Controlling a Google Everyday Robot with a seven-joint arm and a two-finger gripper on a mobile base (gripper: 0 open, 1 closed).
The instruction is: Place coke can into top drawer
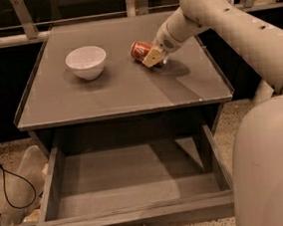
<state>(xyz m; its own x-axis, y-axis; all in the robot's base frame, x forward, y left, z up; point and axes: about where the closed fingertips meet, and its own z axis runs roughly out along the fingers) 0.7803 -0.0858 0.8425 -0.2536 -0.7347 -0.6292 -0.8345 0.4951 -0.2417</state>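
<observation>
Can [138, 50] laid on side on cabinet top [129, 93], toward rear, right of bowl [86, 62] and apart from it. Gripper [153, 58] positioned at can's right end, overlapping it in view. Gripper is closed; whether can is held cannot be told. Arm [233, 21] extended in from right. Drawer [133, 178] pulled open below top, well apart from can, which is not yet placed inside.

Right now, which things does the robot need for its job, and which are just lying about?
Needed: small red aluminium coke can, lying on the grey cabinet top; wide grey wooden top drawer, pulled open; the gripper, at the can.
Lying about: round white bowl on the cabinet top; clear plastic bin beside the cabinet.
</observation>
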